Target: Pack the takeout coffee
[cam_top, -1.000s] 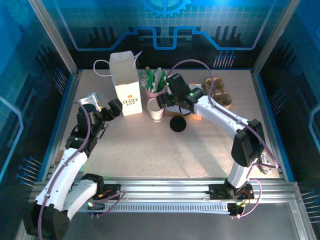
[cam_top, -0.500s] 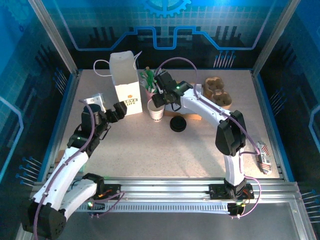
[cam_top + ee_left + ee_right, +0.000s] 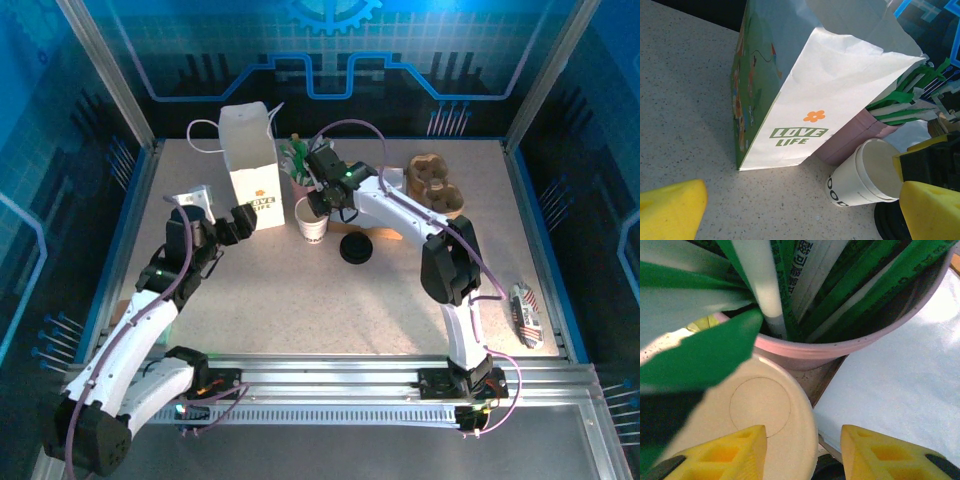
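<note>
White cup [image 3: 765, 405]: right gripper [image 3: 802, 450] moved onto rim, fingers [image 3: 875, 450] closing astride wall, not clamped; left gripper [image 3: 800, 215] gaping by bag [image 3: 805, 100]. Grasp imminent.

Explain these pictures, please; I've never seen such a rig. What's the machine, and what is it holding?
Two robot arms are bolted at a table's near edge, each ending in two fingers. One picture looks down from above and behind; the others come from cameras on each wrist. On the table stand a white paper bag, a pink cup of green-and-white sticks, a white paper cup, its black lid lying apart, and a brown cardboard tray. The left arm's fingers are open near the bag, holding nothing. The right arm's fingers straddle the paper cup's rim, one inside, one outside, not yet pinching it.
</note>
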You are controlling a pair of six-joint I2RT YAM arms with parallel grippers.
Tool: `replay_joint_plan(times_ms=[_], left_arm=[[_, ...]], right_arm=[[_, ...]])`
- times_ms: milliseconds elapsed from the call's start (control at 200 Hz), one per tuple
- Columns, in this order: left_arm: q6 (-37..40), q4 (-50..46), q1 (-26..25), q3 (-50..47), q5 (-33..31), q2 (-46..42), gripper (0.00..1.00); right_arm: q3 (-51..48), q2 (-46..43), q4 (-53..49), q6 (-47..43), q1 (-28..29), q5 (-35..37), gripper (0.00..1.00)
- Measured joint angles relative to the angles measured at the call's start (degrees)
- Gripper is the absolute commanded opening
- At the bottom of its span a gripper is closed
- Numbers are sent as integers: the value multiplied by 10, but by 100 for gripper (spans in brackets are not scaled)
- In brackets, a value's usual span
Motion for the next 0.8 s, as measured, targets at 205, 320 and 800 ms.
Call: replay_joint_plan(times_ms=[205,320,800], left_arm=[[8,-5,-1,1,0,7,99],[8,-8,-1,4,0,12,99],[12,-16,-8,12,1,20,99]], right_arm=[[10,9,-1,3,-8,-17,36],[10,14,-3,7,-10,-25,34],[10,22,-7,13,-10,-39,18]])
